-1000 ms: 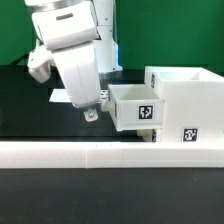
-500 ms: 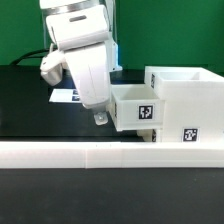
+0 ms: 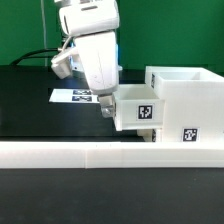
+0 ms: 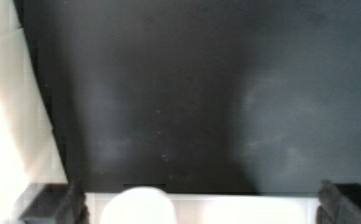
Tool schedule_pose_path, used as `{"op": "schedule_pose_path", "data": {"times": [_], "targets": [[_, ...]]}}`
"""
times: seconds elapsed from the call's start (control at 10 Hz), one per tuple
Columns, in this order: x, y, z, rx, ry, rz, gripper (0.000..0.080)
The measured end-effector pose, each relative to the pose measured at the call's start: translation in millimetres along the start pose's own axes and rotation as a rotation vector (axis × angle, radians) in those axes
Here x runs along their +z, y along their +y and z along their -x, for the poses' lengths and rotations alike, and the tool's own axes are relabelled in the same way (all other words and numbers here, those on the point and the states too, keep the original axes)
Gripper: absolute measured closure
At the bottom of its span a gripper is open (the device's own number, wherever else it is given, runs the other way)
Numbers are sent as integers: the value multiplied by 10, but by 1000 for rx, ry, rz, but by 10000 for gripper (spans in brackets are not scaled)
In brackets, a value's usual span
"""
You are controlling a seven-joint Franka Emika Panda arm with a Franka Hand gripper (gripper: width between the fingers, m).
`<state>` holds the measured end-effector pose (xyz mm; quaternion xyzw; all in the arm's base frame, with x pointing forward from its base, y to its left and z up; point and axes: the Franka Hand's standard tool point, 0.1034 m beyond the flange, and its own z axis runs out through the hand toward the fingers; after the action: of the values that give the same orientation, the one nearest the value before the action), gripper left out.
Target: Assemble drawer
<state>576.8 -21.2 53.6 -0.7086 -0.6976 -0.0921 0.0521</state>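
In the exterior view the drawer housing is seen standing on the black table, toward the exterior view's right, with its top open and a square tag on its near face. A small tray is seen projecting from the housing's left side, partly pushed in, with a black-and-white tag on its near face. The gripper is held low, just beside the tray's left end, and its fingers appear to touch or nearly touch that end; contact cannot be confirmed from this angle. The white arm body is tilted above it, leaning toward the exterior view's left. The marker board is seen lying flat on the table behind the gripper, partly covered by it. A long low white wall is seen running across the near side of the scene, in front of the housing and the tray. In the wrist view two dark fingertips are shown well apart at the two sides of the frame, so the jaws are spread wide with nothing clamped between them. A rounded white knob is seen between the fingertips, with a white edge beside it and the dark table surface beyond.
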Motion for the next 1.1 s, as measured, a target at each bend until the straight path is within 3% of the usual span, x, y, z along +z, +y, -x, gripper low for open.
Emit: {"op": "schedule_pose_path", "data": {"times": [0.3,0.6,0.8,1.1], "targets": [[55,27,-66,-24,-11,-16,150],[59,35,-70,-31,-10,-12,150],[74,47,-209,-69,-4,-11,150],[87,64,-271,-72,-22,-16,150]]}}
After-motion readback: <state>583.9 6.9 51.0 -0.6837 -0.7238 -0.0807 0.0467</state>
